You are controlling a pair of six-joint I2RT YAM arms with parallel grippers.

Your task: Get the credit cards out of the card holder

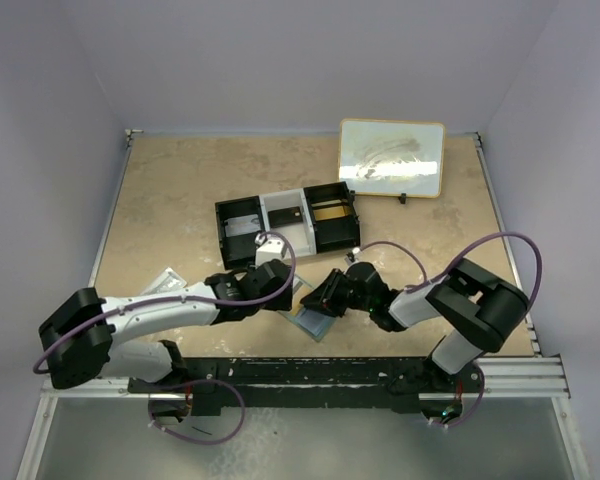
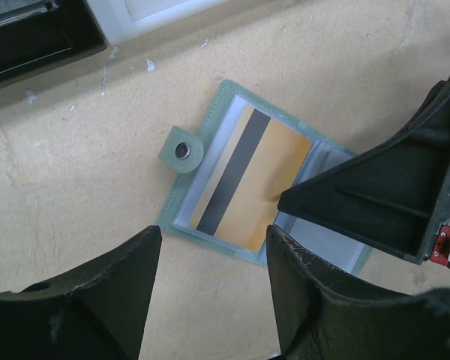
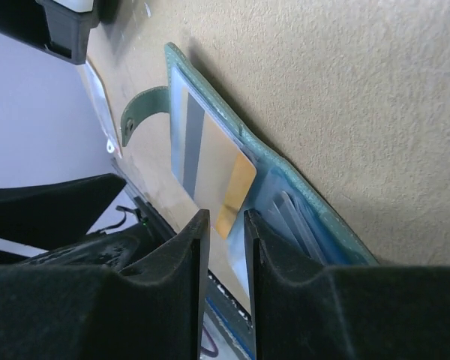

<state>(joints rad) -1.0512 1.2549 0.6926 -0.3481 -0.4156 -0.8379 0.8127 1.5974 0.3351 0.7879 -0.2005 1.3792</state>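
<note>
the card holder (image 1: 311, 324) lies open and flat on the counter (image 1: 180, 200), low in the middle of the top view, just below the tips of the 2 arms. in the left wrist view its grey-green rim frames clear pockets on a light blue lining, and its snap tab (image 2: 182, 150) sticks out from the left edge. 1 orange-tan card (image 2: 266, 180) with a dark stripe sits slanted in the left half, its lower right edge reaching toward the fold. the right jaws stand with only a narrow gap, and a corner of the card lies at the mouth of that gap between the fingertips (image 3: 181, 247); whether they press on it i cannot tell. the left jaws are wide apart with nothing between them, their 2 fingers (image 2: 90, 300) at the bottom of that view, on either side of the card holder's lower edge. the pockets of the right half show only faint pale shapes. higher in the top view, a black-and-white tray (image 1: 225, 228) with 3 compartments sits mid-counter, a white board (image 1: 392, 158) with a tan frame stands at the upper right, and a clear packet (image 1: 165, 282) lies at the left.
</note>
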